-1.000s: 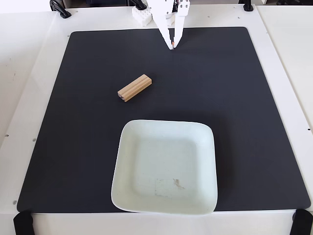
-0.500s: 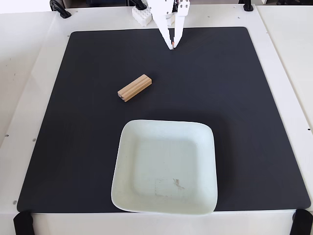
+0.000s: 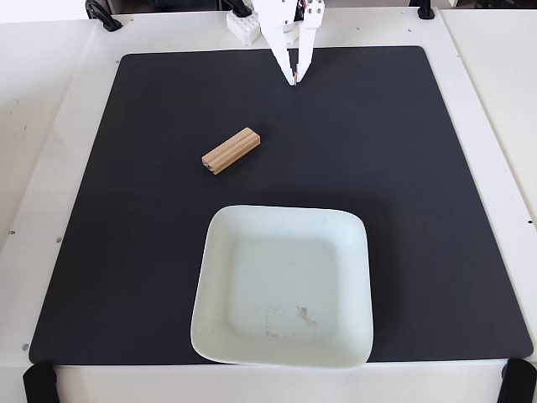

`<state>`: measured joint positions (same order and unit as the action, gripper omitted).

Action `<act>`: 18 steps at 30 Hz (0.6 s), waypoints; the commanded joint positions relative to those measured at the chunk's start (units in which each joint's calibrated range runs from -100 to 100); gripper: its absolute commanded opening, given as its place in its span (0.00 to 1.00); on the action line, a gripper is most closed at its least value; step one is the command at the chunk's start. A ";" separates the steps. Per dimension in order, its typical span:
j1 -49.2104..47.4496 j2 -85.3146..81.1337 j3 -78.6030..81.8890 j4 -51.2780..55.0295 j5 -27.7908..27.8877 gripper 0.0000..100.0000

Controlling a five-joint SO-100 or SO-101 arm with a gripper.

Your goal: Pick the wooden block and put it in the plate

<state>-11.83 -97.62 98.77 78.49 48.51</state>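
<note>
In the fixed view a small light-tan wooden block (image 3: 231,151) lies at a slant on the black mat, left of centre. Below it sits the pale mint-white square plate (image 3: 220,252), with a faint smudge inside and nothing in it. My white gripper (image 3: 294,81) hangs at the top of the mat, pointing down, its two fingertips meeting at a point with nothing between them. It is well up and to the right of the block, clear of both block and plate.
The black mat (image 3: 419,168) covers most of the white table (image 3: 50,126). A white arm base part (image 3: 245,27) stands at the top edge, with black clamps at the table corners.
The gripper has shifted very slightly to the left; block and plate have not moved.
</note>
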 commanded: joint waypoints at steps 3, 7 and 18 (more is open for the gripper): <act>-0.71 1.43 -6.87 2.95 -0.09 0.01; -0.71 10.08 -16.31 5.16 -0.14 0.01; 2.76 36.94 -51.49 5.43 -6.44 0.01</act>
<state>-9.42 -67.33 58.37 84.10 44.50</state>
